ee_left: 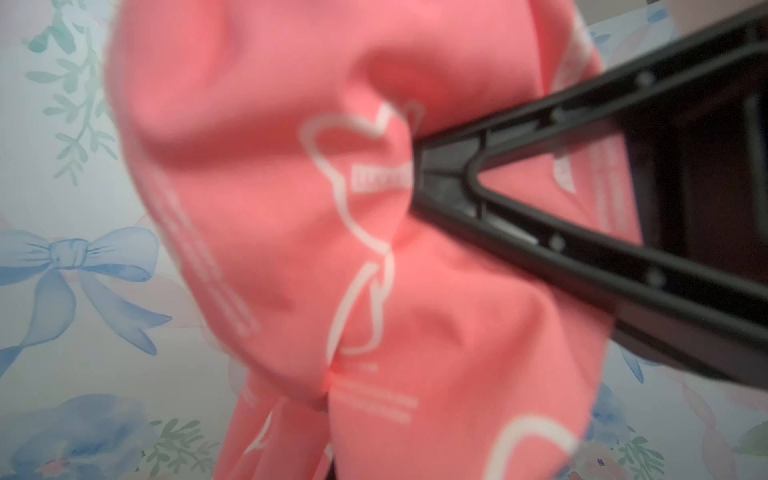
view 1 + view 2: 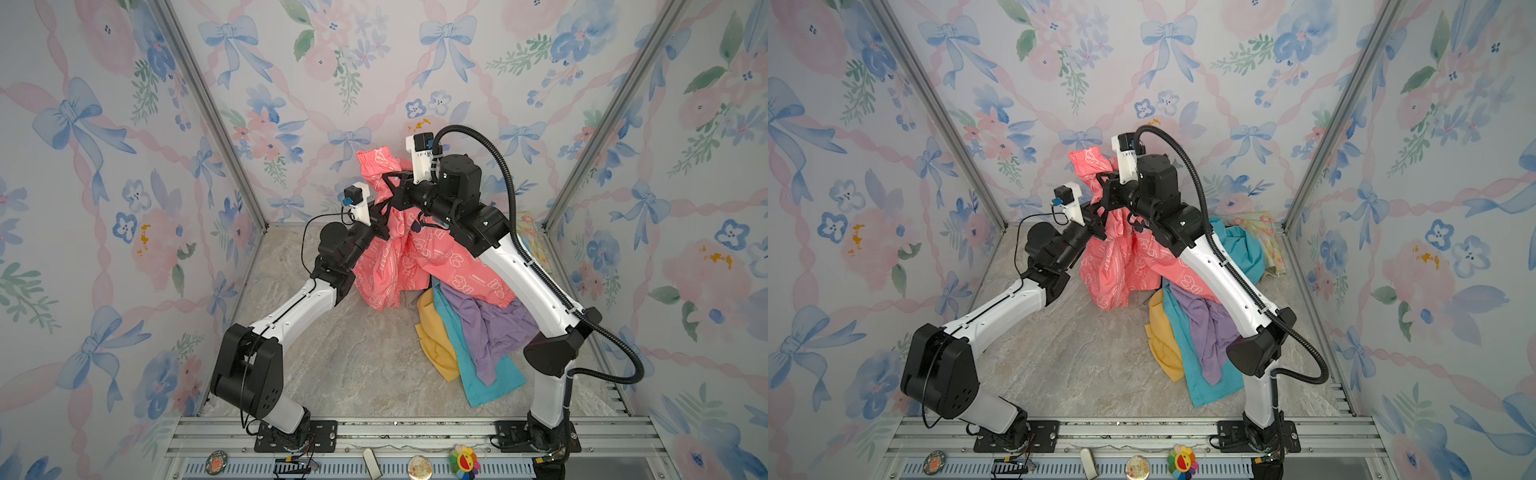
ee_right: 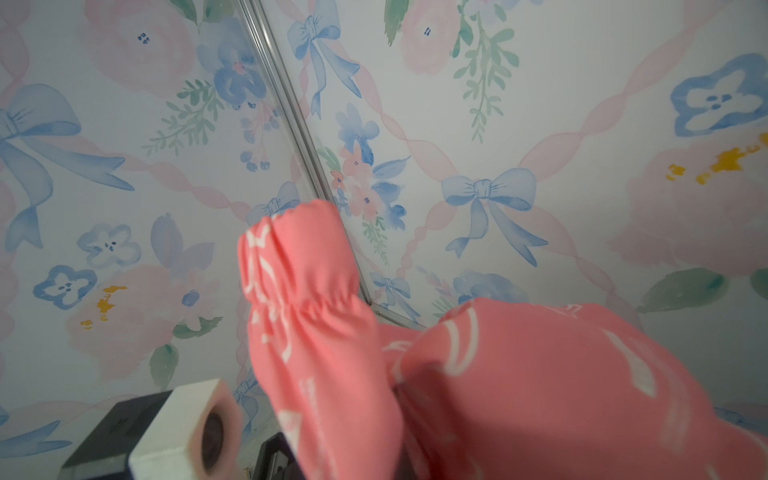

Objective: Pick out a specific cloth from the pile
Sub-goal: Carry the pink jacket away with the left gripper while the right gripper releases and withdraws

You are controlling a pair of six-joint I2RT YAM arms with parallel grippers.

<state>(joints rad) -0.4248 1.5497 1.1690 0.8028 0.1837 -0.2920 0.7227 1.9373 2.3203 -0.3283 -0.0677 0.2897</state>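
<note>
Since my right tool [image 2: 392, 180] grips the cloth [image 2: 399, 257] below its cuff [image 2: 370, 160] and my left tool [image 2: 384, 226] pinches it lower, it hangs upright near the far edge of the table [image 2: 332, 353], hem on the pile [image 2: 482, 332].

- cloth [image 2: 419, 253]: coral pink, white outline doodle print
- pile [image 2: 486, 328]: lavender, teal, mustard yellow, pale floral
- walls [image 2: 291, 83]: pastel blue bows, pink flowers
- tabletop [image 2: 353, 353]: grey marble

A lab test booth: floral-papered walls [image 2: 374, 62] on aluminium posts [image 2: 210, 112], two robot arms [image 2: 291, 307] bolted to a slotted rail [image 2: 415, 434].
</note>
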